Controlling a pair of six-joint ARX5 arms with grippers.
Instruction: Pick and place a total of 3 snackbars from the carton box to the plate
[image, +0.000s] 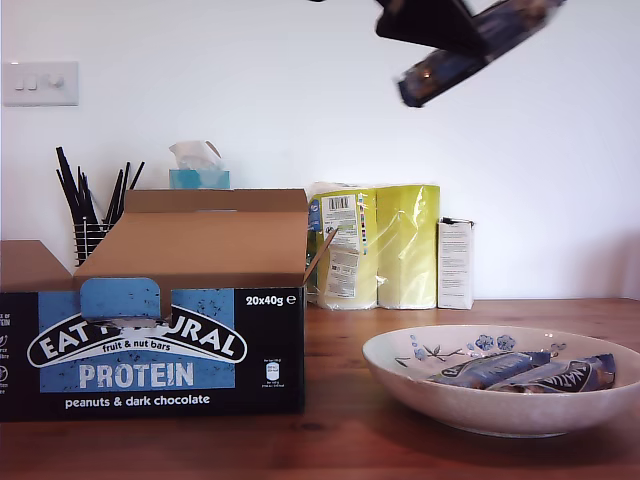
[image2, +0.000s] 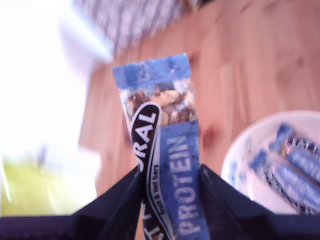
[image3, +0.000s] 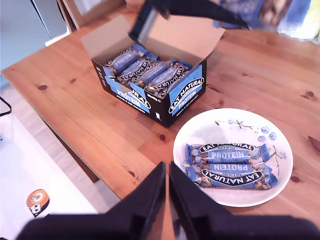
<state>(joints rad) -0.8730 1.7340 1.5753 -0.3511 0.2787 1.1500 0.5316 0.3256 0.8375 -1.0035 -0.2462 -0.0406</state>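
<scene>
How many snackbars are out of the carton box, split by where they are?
On the plate: 2 snackbars
In my first hand, held above the table: 1 snackbar
Total out of the carton box: 3
My second hand holds none. More bars remain in the box; exact number unclear.

White wall (image: 250, 90) with light switch (image: 40, 83) behind bright wooden table (image: 350, 440).

Bright daylight throughout; the first wrist view is blurred and overexposed, the exterior and second wrist views mostly sharp.
</scene>
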